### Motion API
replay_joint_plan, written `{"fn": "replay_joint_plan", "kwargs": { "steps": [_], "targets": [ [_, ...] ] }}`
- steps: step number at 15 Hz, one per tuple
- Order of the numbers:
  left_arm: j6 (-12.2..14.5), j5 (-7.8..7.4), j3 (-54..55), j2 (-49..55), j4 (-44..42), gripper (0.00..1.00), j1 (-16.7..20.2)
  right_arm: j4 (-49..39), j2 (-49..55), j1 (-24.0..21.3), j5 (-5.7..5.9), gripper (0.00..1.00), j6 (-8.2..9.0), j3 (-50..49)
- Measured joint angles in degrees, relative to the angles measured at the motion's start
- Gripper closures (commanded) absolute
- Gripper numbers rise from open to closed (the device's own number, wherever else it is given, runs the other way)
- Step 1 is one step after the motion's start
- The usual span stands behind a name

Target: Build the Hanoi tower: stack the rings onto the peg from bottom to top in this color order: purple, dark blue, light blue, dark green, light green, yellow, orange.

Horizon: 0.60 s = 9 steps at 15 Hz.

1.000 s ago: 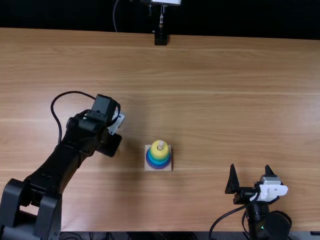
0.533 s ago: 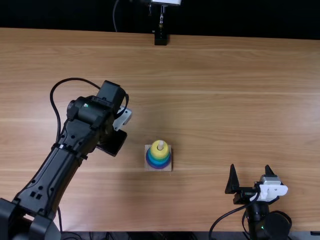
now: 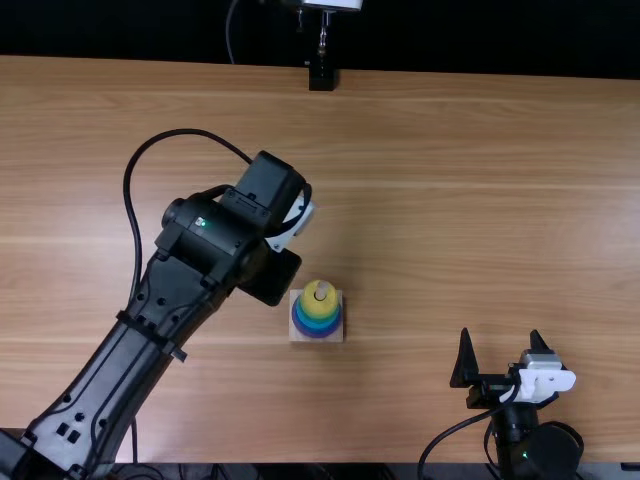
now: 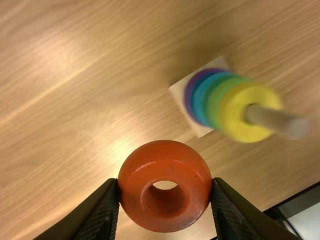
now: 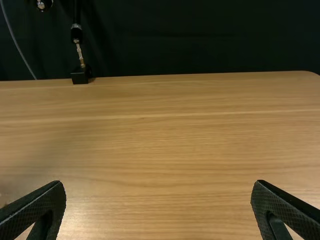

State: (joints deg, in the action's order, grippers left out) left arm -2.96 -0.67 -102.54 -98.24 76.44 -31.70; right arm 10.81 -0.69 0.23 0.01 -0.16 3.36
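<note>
Swinging in from the left, the left arm (image 3: 165,300) carries its gripper (image 3: 272,275) across the table (image 3: 450,200) and closer to the ring tower over the past second, while the right arm (image 3: 515,425) and the tower hold their places.

Seen from the top view, the left gripper hangs just beside the tower, up and to its left, the grip itself hidden under the wrist. The square wooden base (image 3: 334,337) sits on the table, its peg (image 3: 321,290) upright through the stacked rings: purple (image 3: 317,335) lowest, blues above, yellow (image 3: 318,307) on top. Well apart, near the table's near edge at right, the right gripper (image 3: 500,338) stands with its fingers spread and nothing between them. A black stand (image 3: 321,78) rises at the far edge.

The left wrist view catches the left gripper (image 4: 165,182) clamped on the orange ring (image 4: 165,155), one finger pressed to each side, the hole showing between them. The ring is off the peg and apart from the tower, where green bands (image 4: 216,102) show between the blue and the yellow and the bare peg end pokes out past the yellow.

In the right wrist view, the right gripper (image 5: 158,185) frames bare wood between its wide-parted fingers, a dark curtain (image 5: 200,40) hanging beyond the table.
</note>
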Motion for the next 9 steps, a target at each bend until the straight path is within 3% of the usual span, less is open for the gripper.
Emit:
{"fn": "replay_joint_plan", "kwargs": {
  "steps": [5, 9],
  "targets": [
    [-2.9, 0.04, -3.6, -0.9, 2.1, 1.00, -4.4, 0.0, 0.0, 0.0, 0.02, 0.00, -0.02, 0.0],
    [-3.3, -0.02, -7.0, -4.9, 2.2, 1.00, -7.0, 0.0, 0.0, 0.0, 0.00, 0.00, 0.00, 0.0]
  ]
}}
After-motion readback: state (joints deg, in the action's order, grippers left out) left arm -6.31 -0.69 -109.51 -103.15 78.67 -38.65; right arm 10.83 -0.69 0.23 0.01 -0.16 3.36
